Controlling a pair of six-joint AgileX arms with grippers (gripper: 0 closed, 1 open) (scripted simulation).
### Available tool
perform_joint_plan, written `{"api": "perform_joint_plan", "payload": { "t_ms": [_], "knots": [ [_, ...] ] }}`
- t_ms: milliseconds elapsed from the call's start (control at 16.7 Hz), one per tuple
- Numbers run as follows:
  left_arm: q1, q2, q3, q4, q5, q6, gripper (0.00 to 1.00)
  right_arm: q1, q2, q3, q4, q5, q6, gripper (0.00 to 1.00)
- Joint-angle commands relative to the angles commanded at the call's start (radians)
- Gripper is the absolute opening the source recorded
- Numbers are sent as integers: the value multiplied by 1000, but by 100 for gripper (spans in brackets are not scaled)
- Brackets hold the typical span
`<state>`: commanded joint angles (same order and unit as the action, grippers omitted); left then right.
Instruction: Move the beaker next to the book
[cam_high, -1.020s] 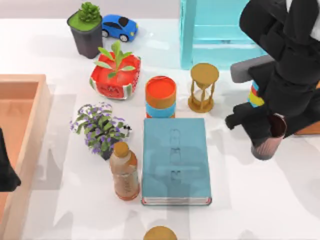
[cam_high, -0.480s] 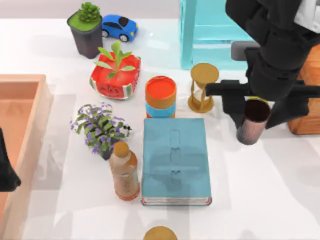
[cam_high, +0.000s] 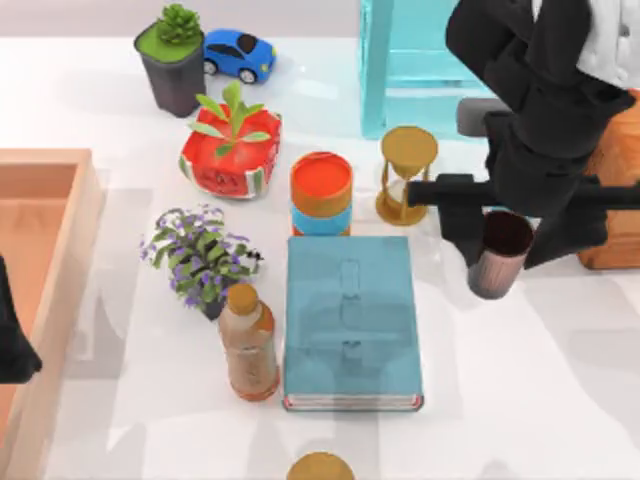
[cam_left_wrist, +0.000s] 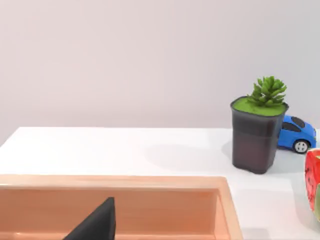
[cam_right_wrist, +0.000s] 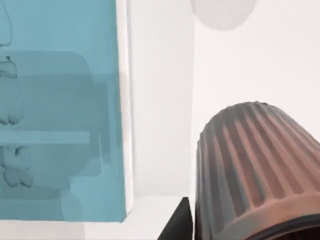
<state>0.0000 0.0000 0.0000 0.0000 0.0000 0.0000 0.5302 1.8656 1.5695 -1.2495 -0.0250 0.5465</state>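
The beaker (cam_high: 497, 256), a small ribbed pinkish-grey cup with a dark reddish mouth, hangs just right of the book's far right corner. My right gripper (cam_high: 505, 232) is shut on it, one finger on each side. The book (cam_high: 350, 320) lies flat at the table's middle, light blue with white page edges. In the right wrist view the beaker (cam_right_wrist: 255, 170) looms close, with a strip of white table between it and the book (cam_right_wrist: 55, 110). My left gripper (cam_high: 10, 345) is parked at the left edge over the wooden tray.
An orange-topped can (cam_high: 321, 192) and an hourglass (cam_high: 407, 172) stand just beyond the book. A bottle (cam_high: 248, 340) and a purple-flowered plant (cam_high: 198, 255) are at its left. A wooden tray (cam_high: 60, 190) lies far left; a wooden block (cam_high: 618, 215) far right.
My right gripper carried the beaker leftward and a little farther back, closer to the book's right side. The left arm has stayed still.
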Motion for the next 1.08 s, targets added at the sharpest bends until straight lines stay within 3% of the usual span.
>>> {"api": "perform_joint_plan", "payload": {
  "t_ms": [240, 540, 1080],
  "knots": [
    [0, 0, 0, 0, 0, 0, 100, 4, 24, -119, 149, 0, 3, 0],
    [0, 0, 0, 0, 0, 0, 100, 4, 30, -142, 173, 1, 4, 0],
    [0, 0, 0, 0, 0, 0, 100, 4, 30, -142, 173, 1, 4, 68]
  ]
}}
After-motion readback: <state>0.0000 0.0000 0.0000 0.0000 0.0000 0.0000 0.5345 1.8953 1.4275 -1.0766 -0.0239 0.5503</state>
